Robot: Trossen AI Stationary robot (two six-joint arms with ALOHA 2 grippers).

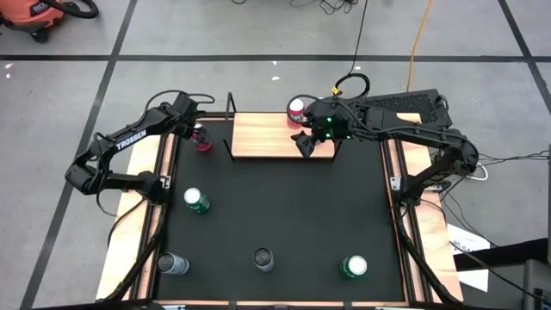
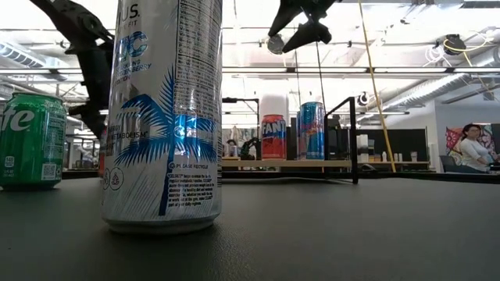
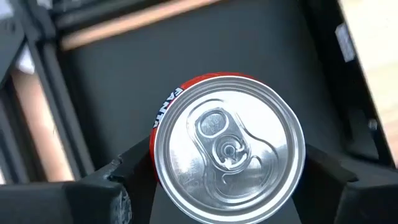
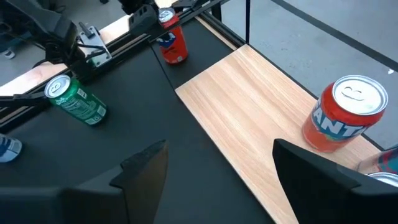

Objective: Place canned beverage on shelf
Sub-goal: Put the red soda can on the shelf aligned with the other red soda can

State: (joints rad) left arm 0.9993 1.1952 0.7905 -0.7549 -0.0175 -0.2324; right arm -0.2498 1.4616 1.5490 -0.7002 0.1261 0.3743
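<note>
Overhead, table-level, two wrist cameras

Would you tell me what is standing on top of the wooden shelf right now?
A red Fanta can stands on the shelf, with a blue can beside it, largely hidden under the right gripper overhead.

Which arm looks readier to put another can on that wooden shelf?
Probably the left: its gripper straddles a red Fanta can beside the light-wood shelf. The right gripper hovers open and empty above it.

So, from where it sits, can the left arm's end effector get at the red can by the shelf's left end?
Probably yes. The left end effector already sits over the red can, a finger on each side, with nothing between. The shelf stands beside it, apart.
</note>
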